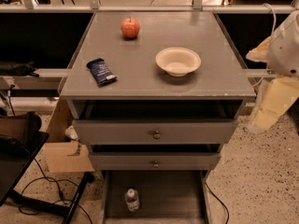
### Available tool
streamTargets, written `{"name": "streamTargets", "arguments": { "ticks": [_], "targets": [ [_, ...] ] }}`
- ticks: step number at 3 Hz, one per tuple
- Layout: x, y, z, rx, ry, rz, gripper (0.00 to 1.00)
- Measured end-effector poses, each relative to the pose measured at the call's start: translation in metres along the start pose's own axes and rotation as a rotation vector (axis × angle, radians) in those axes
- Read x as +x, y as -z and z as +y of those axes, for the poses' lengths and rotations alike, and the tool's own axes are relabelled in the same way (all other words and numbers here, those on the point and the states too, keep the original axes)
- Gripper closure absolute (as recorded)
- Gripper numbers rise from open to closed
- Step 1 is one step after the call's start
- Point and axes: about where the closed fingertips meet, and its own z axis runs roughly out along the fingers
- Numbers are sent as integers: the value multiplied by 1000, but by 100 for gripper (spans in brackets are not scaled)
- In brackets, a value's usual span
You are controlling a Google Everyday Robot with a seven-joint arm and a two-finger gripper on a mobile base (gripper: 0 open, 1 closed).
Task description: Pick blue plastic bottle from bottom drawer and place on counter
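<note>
In the one camera view we look down on the grey cabinet (156, 125) from its front. The bottom drawer (168, 195) of the cabinet is pulled far out, and the bottle (132, 199) stands on its dark floor, toward the cabinet's left side, white cap up, apart from the drawer walls as far as we can see. The two upper drawers (187, 132) are open only a little.

On the counter (154, 85), the top of the cabinet, we see an apple (130, 27) toward the back, a bowl (178, 61) to the right of centre and a dark snack packet (101, 71) near the left edge.

The gripper (264, 118) hangs off the right side of the cabinet, higher than the top drawer and well apart from the bottle. It is fully open. It does not hold the bottle.

We judge the task to be at its first step: the reach for the bottle is not yet made. The next move calls for bringing the gripper round to the cabinet's front and low into the bottom drawer, under the drawers above, to close on the bottle. Bare counter near the front edge looks a good spot to set it down.
</note>
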Motion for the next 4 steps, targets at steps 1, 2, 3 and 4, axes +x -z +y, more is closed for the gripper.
{"name": "streamTargets", "arguments": {
  "ticks": [1, 2, 3, 4],
  "targets": [
    [6, -57, 31, -66, -53, -133, 0],
    [5, -126, 75, -137, -83, -310, 0],
    [-1, -210, 131, -219, -146, -524, 0],
    [-7, -306, 181, -237, -238, -718, 0]
  ]
}}
